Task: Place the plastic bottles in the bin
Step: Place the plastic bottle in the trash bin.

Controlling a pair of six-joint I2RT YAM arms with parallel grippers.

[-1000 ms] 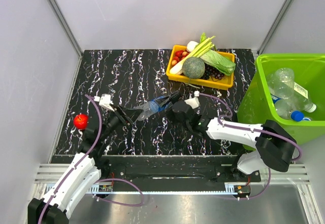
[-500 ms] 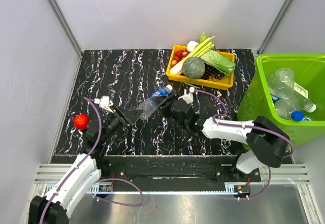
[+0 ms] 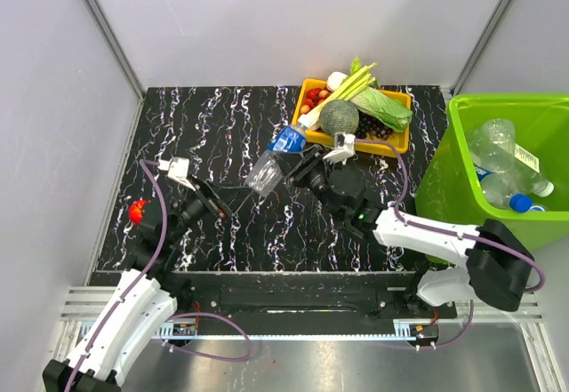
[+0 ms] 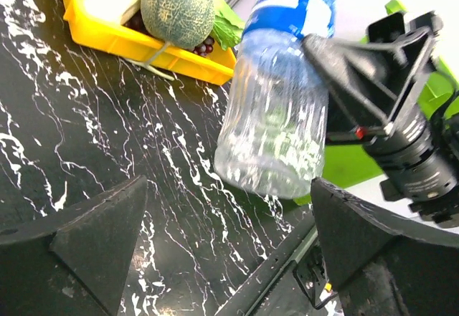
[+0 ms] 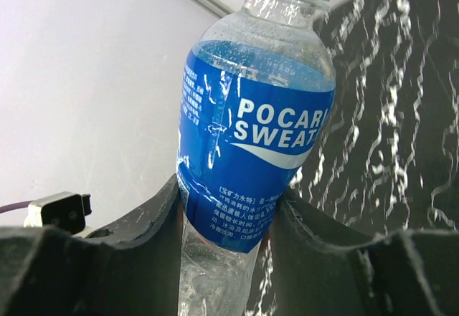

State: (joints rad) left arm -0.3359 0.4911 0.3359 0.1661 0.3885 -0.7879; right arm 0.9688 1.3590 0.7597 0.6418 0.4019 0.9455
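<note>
Gripping a blue-labelled bottle (image 3: 274,157) by its middle, the right claw (image 3: 286,164) holds it above the table (image 3: 204,125) beside the yellow tray (image 3: 391,147) (well apart from the green bin (image 3: 442,165)); the left claw (image 3: 228,204) gapes, empty.

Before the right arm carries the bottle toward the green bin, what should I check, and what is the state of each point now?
1. Grip: the right gripper is shut on the Pocari Sweat bottle, with both fingers on the label. Ok.
2. Lift: the bottle hangs above the table, not touching it. Ok.
3. Left gripper: open, empty and apart from the bottle. Ok.
4. Path: the yellow tray lies near the bottle, on the way to the bin. Clearance: cannot tell.
5. Room in the bin: the other bottles lie low inside, with space left. Ok.
</note>
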